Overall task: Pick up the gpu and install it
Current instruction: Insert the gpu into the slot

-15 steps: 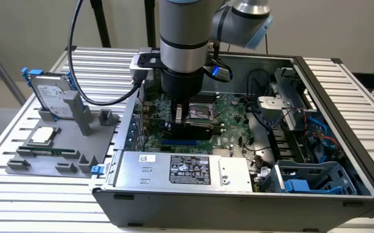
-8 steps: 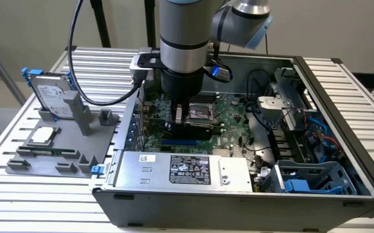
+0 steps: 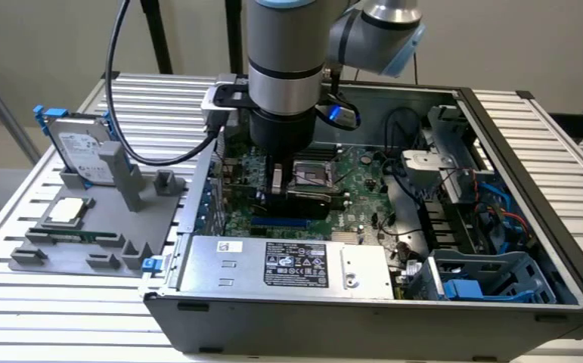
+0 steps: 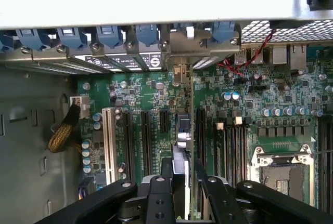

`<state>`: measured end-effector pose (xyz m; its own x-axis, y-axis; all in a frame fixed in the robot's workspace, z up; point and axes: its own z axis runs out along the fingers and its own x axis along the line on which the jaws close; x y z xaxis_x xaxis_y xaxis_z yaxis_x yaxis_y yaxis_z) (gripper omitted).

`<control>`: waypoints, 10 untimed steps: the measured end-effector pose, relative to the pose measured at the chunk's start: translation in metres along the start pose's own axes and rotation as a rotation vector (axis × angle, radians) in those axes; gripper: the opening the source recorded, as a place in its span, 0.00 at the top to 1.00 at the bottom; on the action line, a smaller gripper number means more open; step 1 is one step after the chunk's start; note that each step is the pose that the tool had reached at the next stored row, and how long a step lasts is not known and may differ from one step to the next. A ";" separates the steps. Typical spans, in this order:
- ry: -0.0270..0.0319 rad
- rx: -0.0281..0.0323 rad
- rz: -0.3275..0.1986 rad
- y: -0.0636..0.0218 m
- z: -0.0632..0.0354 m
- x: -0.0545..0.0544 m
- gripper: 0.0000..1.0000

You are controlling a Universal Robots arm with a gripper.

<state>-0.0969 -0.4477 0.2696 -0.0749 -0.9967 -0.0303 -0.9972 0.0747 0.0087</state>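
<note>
I see the gpu [image 4: 182,135] edge-on in the wrist view, a thin card standing upright over the motherboard's black expansion slots [image 4: 145,141]. Its silver bracket end [image 4: 180,72] reaches the case's rear wall under the blue latches [image 4: 148,34]. My gripper [image 4: 184,185] is shut on the card, one black finger [image 4: 156,193] on each side of it. In the exterior view the gripper [image 3: 291,185] is low inside the open computer case [image 3: 533,174], with the gpu's black face [image 3: 306,199] just above the motherboard [image 3: 362,189]. Whether the card sits in a slot is hidden.
Outside the case, at the exterior view's left, a grey fixture [image 3: 119,261] carries a silver hard drive with blue rails [image 3: 79,147], a processor chip [image 3: 67,210] and a green memory stick [image 3: 64,234]. The power supply [image 3: 281,265], processor socket [image 4: 283,174] and cables [image 3: 442,197] crowd the case.
</note>
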 end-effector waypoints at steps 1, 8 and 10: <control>0.0001 0.0000 0.000 0.0002 0.0004 0.000 1.00; -0.0001 0.0001 0.002 0.0008 0.0046 -0.001 1.00; -0.0001 0.0001 0.002 0.0010 0.0058 -0.001 1.00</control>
<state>-0.0978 -0.4465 0.2638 -0.0766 -0.9966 -0.0303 -0.9970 0.0764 0.0087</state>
